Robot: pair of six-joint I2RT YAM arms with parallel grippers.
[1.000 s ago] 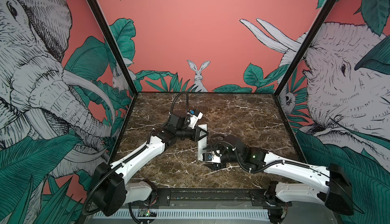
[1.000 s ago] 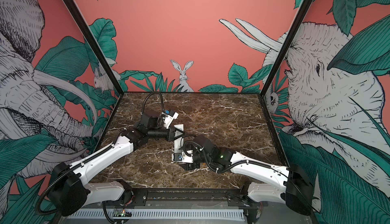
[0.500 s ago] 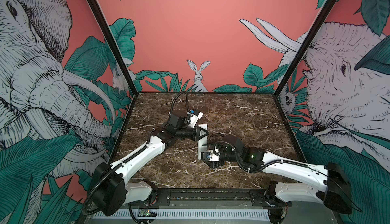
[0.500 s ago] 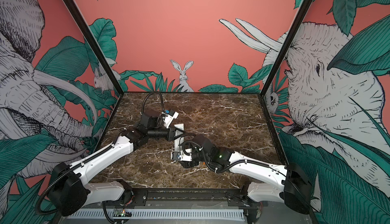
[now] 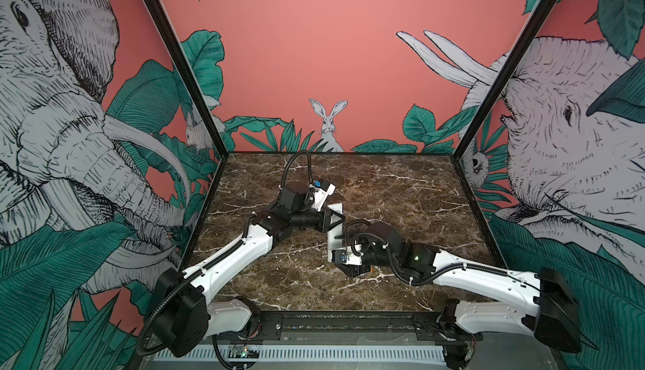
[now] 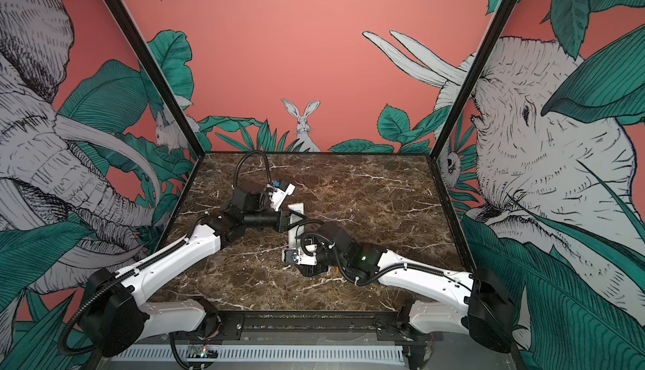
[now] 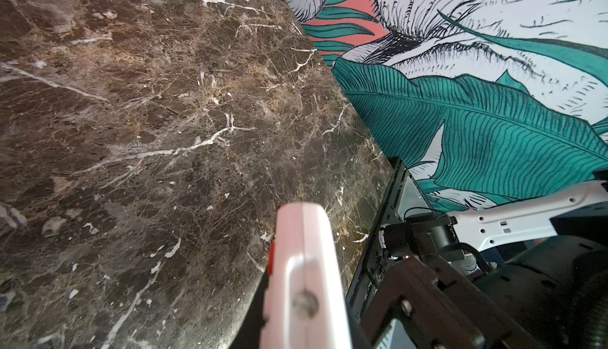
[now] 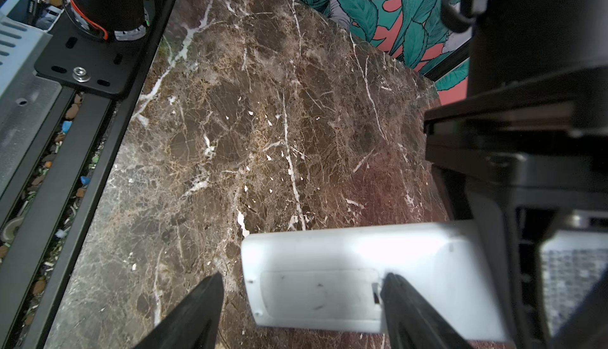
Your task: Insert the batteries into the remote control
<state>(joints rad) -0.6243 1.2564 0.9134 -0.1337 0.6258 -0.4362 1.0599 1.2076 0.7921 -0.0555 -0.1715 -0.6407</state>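
Remote control [image 8: 345, 252] clamped in left tool [image 5: 334, 221] over bare marble [image 8: 263, 117]; right tool [image 8: 301, 283] spread wide, fingertip [image 8: 393, 286] seemingly at cover [image 8: 316, 293] edge.

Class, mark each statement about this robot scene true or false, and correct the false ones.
1. The left end effector grips the remote. True.
2. The right end effector is shut. False: its fingers stand apart.
3. The remote shows its buttons to the right wrist camera. False: its plain back shows.
4. The battery cover is in place. True.
5. The table is plain white. False: it is brown marble.
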